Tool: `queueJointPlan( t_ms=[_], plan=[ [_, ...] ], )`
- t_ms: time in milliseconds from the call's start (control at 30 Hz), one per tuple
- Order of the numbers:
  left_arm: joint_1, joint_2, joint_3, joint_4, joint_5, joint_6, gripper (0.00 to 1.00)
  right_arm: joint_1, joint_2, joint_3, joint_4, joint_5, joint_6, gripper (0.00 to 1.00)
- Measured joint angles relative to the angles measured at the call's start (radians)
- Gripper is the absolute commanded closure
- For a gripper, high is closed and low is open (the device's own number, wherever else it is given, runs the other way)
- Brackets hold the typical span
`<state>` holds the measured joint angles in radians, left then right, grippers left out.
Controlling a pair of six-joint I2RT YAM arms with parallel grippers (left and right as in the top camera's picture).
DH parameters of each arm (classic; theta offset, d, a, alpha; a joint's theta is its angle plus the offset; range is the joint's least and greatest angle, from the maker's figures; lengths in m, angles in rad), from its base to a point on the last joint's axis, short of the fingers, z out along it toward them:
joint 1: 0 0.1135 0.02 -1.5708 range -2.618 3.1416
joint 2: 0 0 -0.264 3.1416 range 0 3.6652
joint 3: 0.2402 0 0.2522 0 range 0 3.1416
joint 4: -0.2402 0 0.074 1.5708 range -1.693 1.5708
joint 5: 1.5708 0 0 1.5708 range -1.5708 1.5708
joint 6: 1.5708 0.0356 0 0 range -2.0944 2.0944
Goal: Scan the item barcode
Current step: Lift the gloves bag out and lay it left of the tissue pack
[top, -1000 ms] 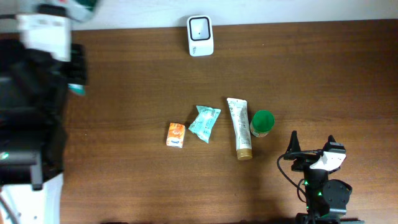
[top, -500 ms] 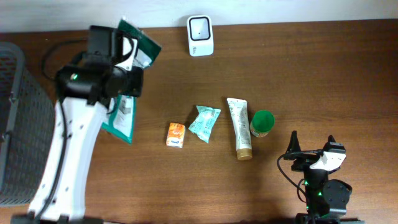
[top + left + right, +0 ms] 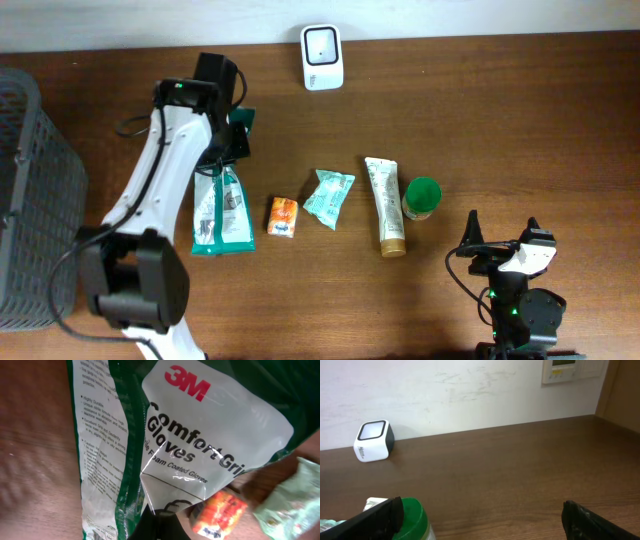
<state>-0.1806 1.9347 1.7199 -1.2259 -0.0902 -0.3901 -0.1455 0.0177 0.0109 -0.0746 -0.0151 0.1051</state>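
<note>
Where the white left arm (image 3: pixel 165 170) reaches across the dark, wood-grained table (image 3: pixel 500 120), its left end effector (image 3: pixel 231 143) is closed tight on the middle of the glove package (image 3: pixel 218 212), a flat, glossy plastic bag, green along its edges with a white printed panel that catches the light. Its lower end lies just beside a boxy orange packet (image 3: pixel 283 216); further right sit a crinkled teal pouch (image 3: pixel 329 198), a long cream tube (image 3: pixel 384 205) and a round green-lidded jar (image 3: pixel 422 197). The scanner (image 3: pixel 322 57), a rounded white block with a dark window, stands at the far edge, well apart from the package. A grey mesh basket (image 3: pixel 30 180) stands at the left. The right end effector (image 3: pixel 500 240) rests with its black fingers (image 3: pixel 470 235) spread wide, holding nothing.
</note>
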Motion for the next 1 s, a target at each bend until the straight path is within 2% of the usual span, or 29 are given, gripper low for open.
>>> queueJointPlan(
  t_ms=[100,167,200,233,267,300,367,400,500,567,633,667,700,733,767,1000],
  plan=[
    [0.0,0.055,0.0,-0.007,-0.022,-0.009,1.0,0.0,0.0,0.0,0.0,0.0,-0.001,0.02],
    [0.0,0.084,0.0,-0.008,-0.035,0.001,0.88,0.0,0.0,0.0,0.0,0.0,-0.001,0.02],
    [0.0,0.092,0.0,-0.008,-0.039,0.008,0.76,0.0,0.0,0.0,0.0,0.0,0.0,0.02],
    [0.0,0.095,0.0,-0.008,-0.041,0.016,0.53,0.0,0.0,0.0,0.0,0.0,0.0,0.02],
    [0.0,0.11,0.0,-0.008,-0.046,0.025,0.24,0.0,0.0,0.0,0.0,0.0,0.0,0.02],
    [0.0,0.116,0.0,-0.007,-0.05,0.033,0.08,0.0,0.0,0.0,0.0,0.0,0.0,0.02],
    [0.0,0.119,0.0,-0.002,-0.056,0.035,0.04,0.0,0.0,0.0,0.0,0.0,0.0,0.02],
    [0.0,0.119,0.0,0.002,-0.058,0.035,0.04,0.0,0.0,0.0,0.0,0.0,-0.001,0.02],
    [0.001,0.119,0.0,0.008,-0.069,0.034,0.17,0.0,0.0,0.0,0.0,0.0,-0.001,0.02],
    [0.004,0.119,0.002,0.007,-0.075,0.046,0.32,0.0,0.0,0.0,0.0,0.0,-0.001,0.02],
    [0.008,0.119,0.008,0.008,-0.076,0.053,0.53,0.0,0.0,0.0,0.0,0.0,0.0,0.02],
    [0.01,0.119,0.014,0.009,-0.075,0.054,0.7,0.0,0.0,0.0,0.0,0.0,0.0,0.02],
    [0.01,0.119,0.018,0.011,-0.076,0.054,0.79,0.0,0.0,0.0,0.0,0.0,0.0,0.02],
    [0.01,0.119,0.021,0.013,-0.079,0.06,0.97,0.0,0.0,0.0,0.0,0.0,-0.001,0.02],
    [0.011,0.119,0.022,0.014,-0.079,0.064,1.0,0.0,0.0,0.0,0.0,0.0,0.0,0.02],
    [0.011,0.119,-0.022,0.073,-0.083,0.065,1.0,0.0,0.0,0.0,0.0,0.0,0.0,0.02]
  ],
)
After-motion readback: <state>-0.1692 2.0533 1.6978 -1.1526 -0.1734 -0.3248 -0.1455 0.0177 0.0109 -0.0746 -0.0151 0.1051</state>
